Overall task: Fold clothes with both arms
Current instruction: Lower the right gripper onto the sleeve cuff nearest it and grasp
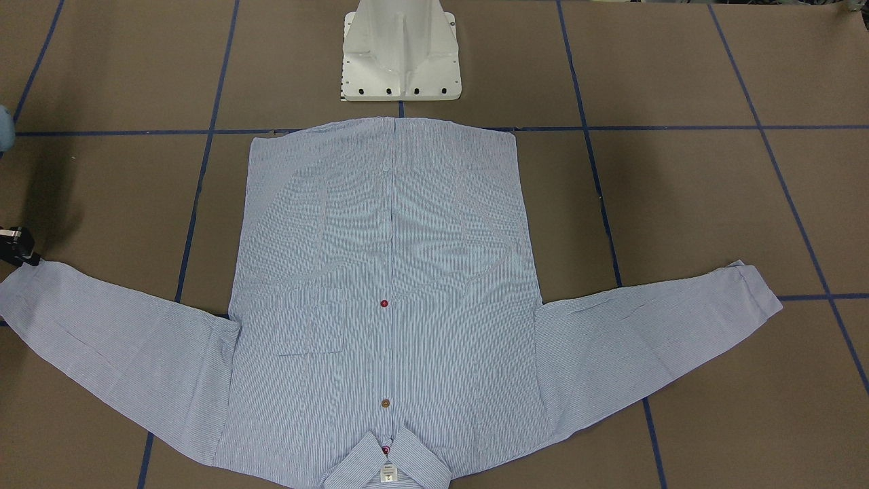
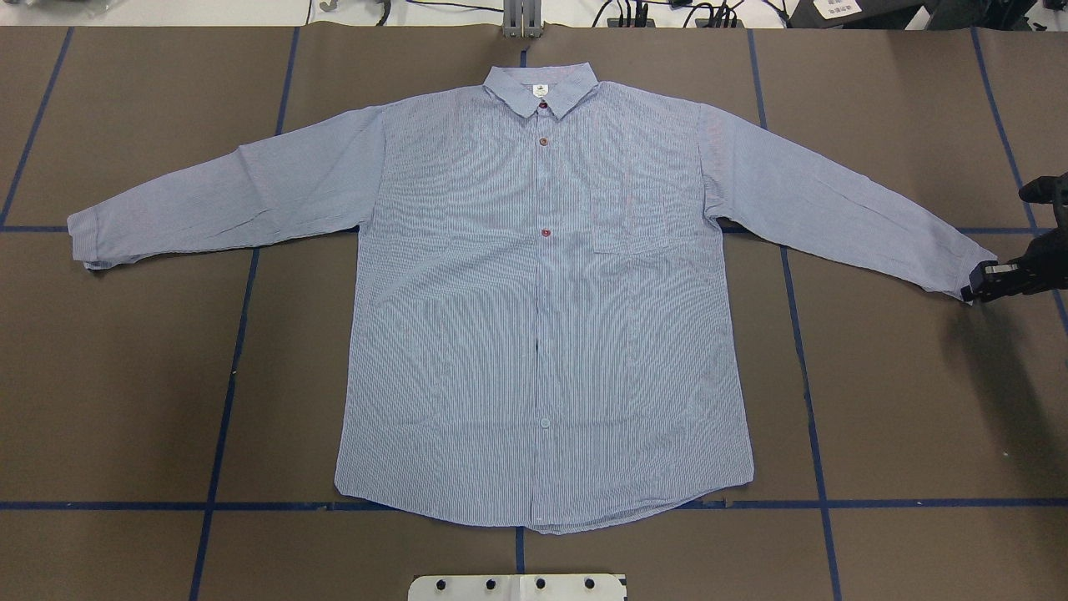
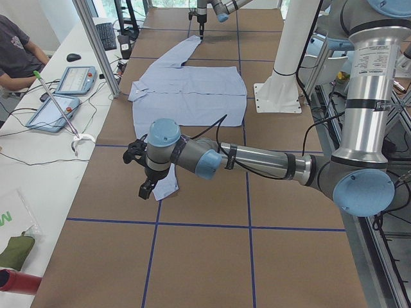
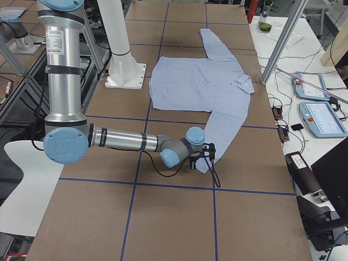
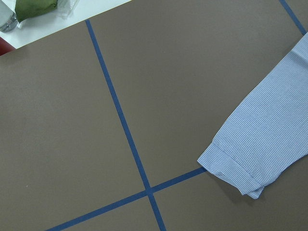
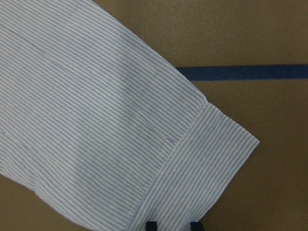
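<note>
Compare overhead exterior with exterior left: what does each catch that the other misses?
Only overhead: chest pocket, red buttons and neck label.
Only exterior left: the left arm, the left gripper by the near cuff, a person at the side desk, and two tablets.
Both: the shirt spread flat with sleeves out, the right gripper at the other cuff, and the white pedestal base.

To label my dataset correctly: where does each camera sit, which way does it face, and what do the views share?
Front-facing: across the table, facing the base; shirt, right gripper.
Overhead: behind the robot, looking down; same three.
Left: table end; near left arm.
Right: opposite end; near right arm.
Left wrist: down on left cuff; no gripper.
Right wrist: on right cuff; fingertips.
Shared: both wrist views see a cuff.
</note>
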